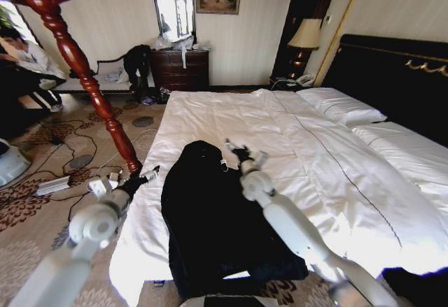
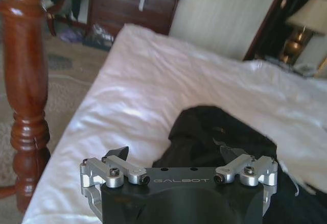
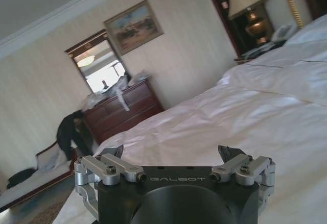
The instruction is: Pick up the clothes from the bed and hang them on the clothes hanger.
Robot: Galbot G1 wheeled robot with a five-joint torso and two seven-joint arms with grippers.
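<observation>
Head view: the left gripper [image 1: 151, 174] hangs spread and empty at the bed's near left edge, just beside the black jacket's [image 1: 210, 216] left side and close to the foot of the red-brown coat stand [image 1: 77, 62]. The right gripper [image 1: 236, 152], also spread with nothing between its fingers, is raised over the jacket's upper end, near its collar. From the left wrist, the left gripper [image 2: 173, 155] points at the dark cloth [image 2: 214, 132] with its fingers wide apart — the stand's turned pole [image 2: 25, 81] rises just off the mattress side. From the right wrist, the right gripper [image 3: 171, 155] faces across the white duvet. The jacket lies lengthwise on the bed [image 1: 294, 139], its lower end drooping over the foot edge. Beyond stand a dark dresser [image 1: 180, 69] with a mirror [image 1: 173, 6] and a bedside lamp [image 1: 304, 38].
</observation>
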